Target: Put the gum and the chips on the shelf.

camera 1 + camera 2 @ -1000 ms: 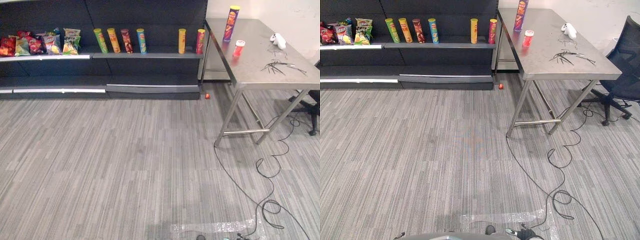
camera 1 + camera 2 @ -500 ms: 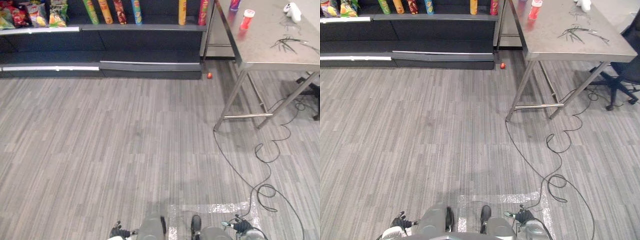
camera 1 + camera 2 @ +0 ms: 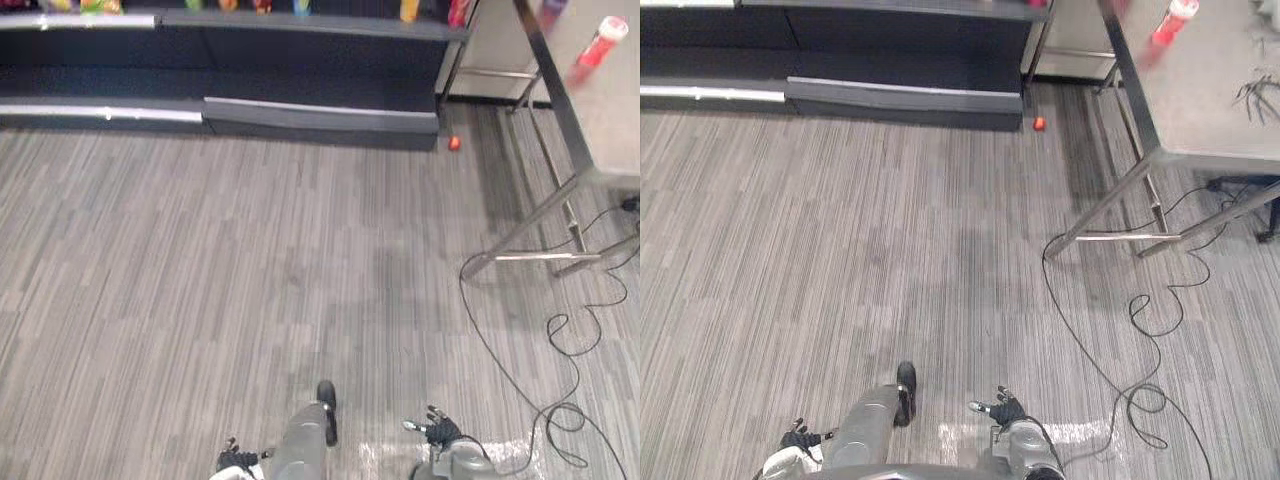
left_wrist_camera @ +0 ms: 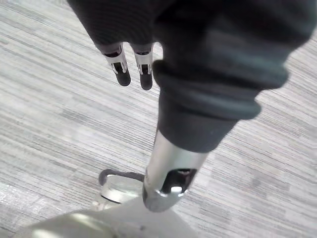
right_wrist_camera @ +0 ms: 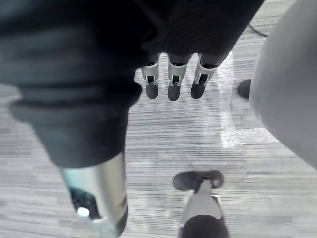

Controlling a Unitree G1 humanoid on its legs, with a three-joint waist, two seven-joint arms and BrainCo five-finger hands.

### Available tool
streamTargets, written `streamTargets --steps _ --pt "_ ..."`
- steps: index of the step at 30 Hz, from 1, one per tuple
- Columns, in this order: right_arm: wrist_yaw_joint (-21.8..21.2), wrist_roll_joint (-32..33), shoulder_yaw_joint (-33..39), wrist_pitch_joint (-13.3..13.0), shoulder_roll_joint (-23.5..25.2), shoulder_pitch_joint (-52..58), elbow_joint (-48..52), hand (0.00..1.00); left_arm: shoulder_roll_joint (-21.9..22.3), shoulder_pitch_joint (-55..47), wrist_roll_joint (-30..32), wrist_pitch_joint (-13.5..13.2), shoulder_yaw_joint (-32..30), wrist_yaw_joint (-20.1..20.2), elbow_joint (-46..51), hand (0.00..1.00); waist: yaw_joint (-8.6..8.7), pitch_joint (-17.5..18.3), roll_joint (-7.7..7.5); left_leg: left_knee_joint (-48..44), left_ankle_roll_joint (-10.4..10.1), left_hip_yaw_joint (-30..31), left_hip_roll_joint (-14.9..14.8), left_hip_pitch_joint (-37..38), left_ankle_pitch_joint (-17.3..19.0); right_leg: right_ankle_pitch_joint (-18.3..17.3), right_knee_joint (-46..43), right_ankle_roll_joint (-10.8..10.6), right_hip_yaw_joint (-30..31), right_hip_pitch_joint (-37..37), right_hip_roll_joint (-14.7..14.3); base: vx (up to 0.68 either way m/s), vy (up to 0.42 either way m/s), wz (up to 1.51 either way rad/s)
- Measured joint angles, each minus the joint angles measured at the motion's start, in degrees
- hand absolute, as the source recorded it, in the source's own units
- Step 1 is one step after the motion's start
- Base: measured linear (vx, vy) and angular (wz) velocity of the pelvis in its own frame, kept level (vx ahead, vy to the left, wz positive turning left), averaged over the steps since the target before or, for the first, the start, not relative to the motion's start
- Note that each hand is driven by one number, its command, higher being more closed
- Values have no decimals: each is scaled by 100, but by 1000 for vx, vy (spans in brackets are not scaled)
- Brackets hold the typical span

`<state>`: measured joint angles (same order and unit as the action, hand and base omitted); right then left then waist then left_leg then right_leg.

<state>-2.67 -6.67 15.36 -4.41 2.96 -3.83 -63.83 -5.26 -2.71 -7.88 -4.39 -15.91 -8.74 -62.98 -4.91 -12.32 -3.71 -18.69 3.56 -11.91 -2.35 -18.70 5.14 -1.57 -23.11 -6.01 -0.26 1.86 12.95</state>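
Observation:
A red gum bottle (image 3: pixel 600 42) stands on the steel table (image 3: pixel 1210 90) at the far right. Just left of it, at the top edge, shows the foot of a purple chips can (image 3: pixel 552 12). The dark shelf (image 3: pixel 320 25) runs along the back, with the bottoms of several chips cans on its board. Both hands hang low near the floor, far from the table. My left hand (image 3: pixel 797 438) has straight fingers (image 4: pixel 131 69) and holds nothing. My right hand (image 3: pixel 1002 408) is also open and empty, its fingers (image 5: pixel 173 82) pointing at the carpet.
Grey striped carpet lies between me and the shelf. A small red thing (image 3: pixel 455 143) lies on the floor by the shelf's right end. The table's slanted steel legs (image 3: pixel 530 215) and crossbar stand at the right. Thin dark sticks (image 3: pixel 1260 90) lie on the tabletop.
The camera has tipped down and turned: shelf and table slid toward the top and right edges. Both hands now show higher at the bottom.

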Motion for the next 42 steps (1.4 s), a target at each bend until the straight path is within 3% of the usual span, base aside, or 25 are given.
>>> streamTargets --steps 1,2,3,7,9,12,14,16,18,19,21,22,23,24,25,27,28,30,32,33,34,36,37,39,42 --pt "-2 1 3 0 -8 -1 0 0 -13 -14 23 3 12 -1 -8 0 2 2 5 117 1 -5 17 177 123 217 -562 46 20 232 20 392 247 -22" --pt "-26 5 -7 0 -22 -18 55 0 -119 -23 13 9 149 15 -30 0 88 29 -53 305 86 -10 117 475 214 774 -1531 91 8 674 143 387 215 18" --pt "-38 4 -16 -9 -50 -23 111 0 -156 27 13 0 250 30 -17 0 177 20 -55 429 173 29 203 755 278 777 -2429 149 -48 1007 202 454 229 29" --pt "-44 59 -18 -167 -98 -63 289 0 -32 87 16 -4 205 44 0 0 264 -8 90 993 210 116 229 1796 499 -34 -3601 290 -471 1818 -137 340 109 8" --pt "-56 139 21 -213 -118 -86 308 0 24 145 12 -3 183 47 -54 0 328 -13 100 1176 204 155 236 2178 556 -456 -3231 294 -912 2093 -300 328 7 15" --pt "-156 229 276 -189 -249 -59 321 0 283 312 52 -3 -49 137 -172 0 375 -49 179 1276 141 348 202 2605 834 -471 -1273 310 -1459 2306 -553 396 -54 36" --pt "-153 226 494 -123 -278 51 310 0 291 315 153 -4 -68 236 -223 0 477 -45 193 1376 41 623 170 2878 1013 -53 674 162 -1527 2284 -651 436 -99 62" --pt "-169 235 730 -118 -260 125 412 0 320 265 203 -3 -253 298 -283 0 592 -49 202 1486 -102 884 84 3336 1239 209 1700 133 -1485 2280 -597 556 -152 70" --pt "-177 199 723 -109 -195 188 490 0 340 139 210 -3 -405 341 -297 0 635 -17 173 1416 -216 1085 -33 3630 1407 179 1526 278 -1468 2211 -582 668 -232 67" --pt "-213 163 713 -107 -191 192 502 0 407 124 219 -5 -482 400 -264 0 612 7 215 1185 -260 1198 -212 3729 1444 738 1110 490 -1454 2221 -660 872 -349 58" --pt "-272 2 725 -99 -265 182 538 0 583 95 263 -2 -539 470 -245 0 550 163 489 340 -449 1284 -592 3451 1329 550 714 771 -1581 2206 -950 751 -312 7" --pt "-277 -20 720 -68 -332 182 547 0 673 100 264 -3 -712 499 -199 0 484 203 680 -527 -671 1314 -799 3092 971 372 693 812 -1669 2066 -1199 605 -244 -32" --pt "-278 -19 705 -41 -360 183 554 0 730 113 263 0 -773 515 -176 0 486 191 734 -1034 -712 1363 -842 2876 674 272 718 848 -1664 1961 -1297 758 -265 -41" --pt "-286 -19 651 46 -415 215 577 0 775 130 254 13 -898 528 -91 0 498 160 834 -2209 -980 1545 -874 2354 -437 101 889 899 -1619 1628 -1477 759 -179 -35" --pt "-281 -16 649 95 -431 237 617 0 804 128 239 18 -924 532 -68 0 465 137 877 -3027 -1230 1630 -909 1969 -937 13 1064 946 -1537 1313 -1596 889 -178 -44" --pt "-274 2 543 187 -364 342 615 0 735 164 131 -4 -924 591 135 0 352 5 695 -4660 -1084 1248 -938 1125 -62 -150 1490 1044 -1173 201 -1720 848 -164 -50" --pt "-275 3 444 188 -347 405 615 0 719 157 131 -7 -920 597 201 0 307 8 629 -4764 -999 1126 -930 945 130 -224 1589 1060 -1078 -27 -1704 569 -109 -41" --pt "-275 7 304 190 -318 482 616 0 679 152 117 -18 -916 643 306 0 258 53 487 -4719 -892 913 -953 354 506 -489 1776 932 -865 -409 -1652 409 -11 -33" --pt "-266 45 265 199 -327 456 584 0 735 138 -178 -59 -903 686 480 0 185 68 509 -3657 -769 848 -919 -353 946 -735 1816 782 -567 -793 -1561 542 146 -59" --pt "-266 45 265 198 -316 461 572 0 736 141 -244 -67 -904 694 488 0 147 73 497 -3220 -771 823 -894 -417 970 -794 1813 723 -484 -868 -1505 496 203 -81" --pt "-272 45 261 195 -293 474 542 0 735 132 -286 -99 -898 692 516 0 112 85 445 -1888 -787 836 -794 -386 894 -992 1812 564 -291 -1023 -1314 480 306 -82" --pt "-274 43 200 164 -302 514 558 0 746 66 -282 -133 -881 669 509 0 123 144 450 -246 -814 1128 -743 -299 412 -1305 1802 391 -31 -1241 -1103 546 390 -74" --pt "-270 40 145 167 -281 565 517 0 744 20 -248 -138 -921 665 507 0 116 262 379 -120 -902 979 -682 -197 -263 -1465 1794 311 123 -1360 -899 555 386 -61" --pt "-291 32 136 163 -141 590 440 0 642 4 -231 -175 -985 657 502 0 107 486 144 -408 -759 690 -558 -247 41 -1360 1641 429 414 -1218 -698 604 365 -61" --pt "-336 -13 275 155 87 600 283 0 470 9 -257 -153 -1153 665 309 0 83 724 -222 -769 -420 90 -454 131 523 -1098 676 317 1099 -862 -431 524 293 -63"
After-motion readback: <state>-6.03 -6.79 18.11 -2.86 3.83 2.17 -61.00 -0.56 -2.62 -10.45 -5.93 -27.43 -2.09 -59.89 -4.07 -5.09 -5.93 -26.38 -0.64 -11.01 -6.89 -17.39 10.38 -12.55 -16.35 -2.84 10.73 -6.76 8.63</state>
